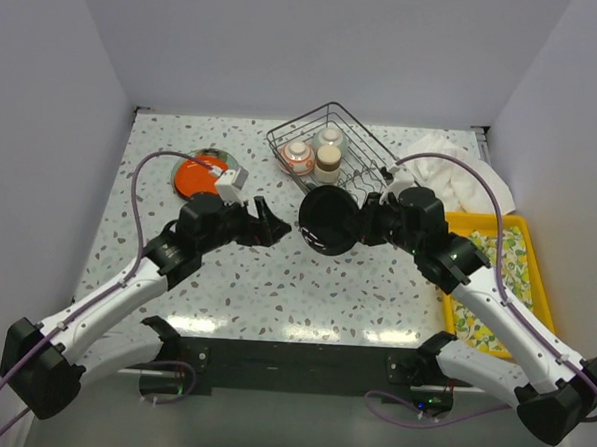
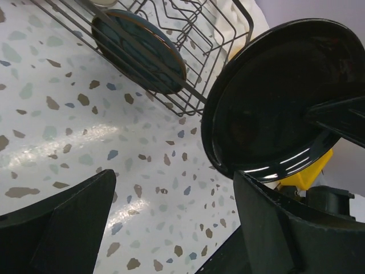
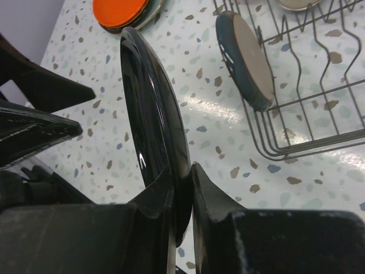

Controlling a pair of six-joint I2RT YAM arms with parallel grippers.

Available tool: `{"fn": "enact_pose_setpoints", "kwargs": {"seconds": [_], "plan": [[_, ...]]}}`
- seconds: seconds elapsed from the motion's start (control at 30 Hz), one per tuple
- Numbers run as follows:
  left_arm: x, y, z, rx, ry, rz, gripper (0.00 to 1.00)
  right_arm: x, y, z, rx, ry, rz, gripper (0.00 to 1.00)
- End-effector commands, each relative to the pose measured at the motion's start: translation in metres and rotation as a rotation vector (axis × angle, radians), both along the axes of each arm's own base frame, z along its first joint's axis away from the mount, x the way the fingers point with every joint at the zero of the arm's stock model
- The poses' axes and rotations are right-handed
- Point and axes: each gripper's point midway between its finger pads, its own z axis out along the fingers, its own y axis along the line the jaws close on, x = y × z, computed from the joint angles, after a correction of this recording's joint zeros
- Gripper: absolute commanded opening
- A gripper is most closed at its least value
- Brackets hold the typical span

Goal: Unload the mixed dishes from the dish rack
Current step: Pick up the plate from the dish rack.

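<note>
My right gripper (image 1: pixel 363 225) is shut on the rim of a glossy black plate (image 1: pixel 327 221) and holds it on edge above the table, just in front of the dish rack (image 1: pixel 367 157). The right wrist view shows both fingers pinching the plate (image 3: pixel 151 114). My left gripper (image 1: pixel 276 227) is open and empty, facing the plate (image 2: pixel 268 108) from the left, a short gap away. A teal plate (image 2: pixel 140 51) stands in the rack's near end (image 3: pixel 245 57). Two cream-brown cups (image 1: pixel 328 160) and a red-patterned bowl (image 1: pixel 298 158) sit in the rack.
An orange-red plate (image 1: pixel 201 175) lies on a small stack at the back left (image 3: pixel 120 10). A white cloth (image 1: pixel 456 182) lies right of the rack. A yellow tray (image 1: pixel 496 284) sits along the right edge under my right arm.
</note>
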Motion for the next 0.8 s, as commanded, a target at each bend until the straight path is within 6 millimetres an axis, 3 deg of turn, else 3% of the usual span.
{"fn": "enact_pose_setpoints", "kwargs": {"seconds": [0.0, 0.17, 0.3, 0.77], "plan": [[0.011, -0.029, 0.039, -0.122, -0.091, 0.022, 0.88, -0.010, 0.019, 0.028, 0.199, -0.019, 0.040, 0.00], [0.008, -0.049, 0.028, -0.139, -0.055, 0.028, 0.83, -0.017, 0.024, 0.021, 0.247, 0.023, 0.059, 0.00], [0.008, -0.051, 0.021, -0.175, -0.017, 0.049, 0.72, -0.021, 0.028, 0.016, 0.286, 0.047, 0.069, 0.00], [0.000, -0.055, -0.001, -0.327, 0.048, 0.056, 0.47, -0.015, 0.032, 0.013, 0.336, 0.072, 0.058, 0.00]]}}
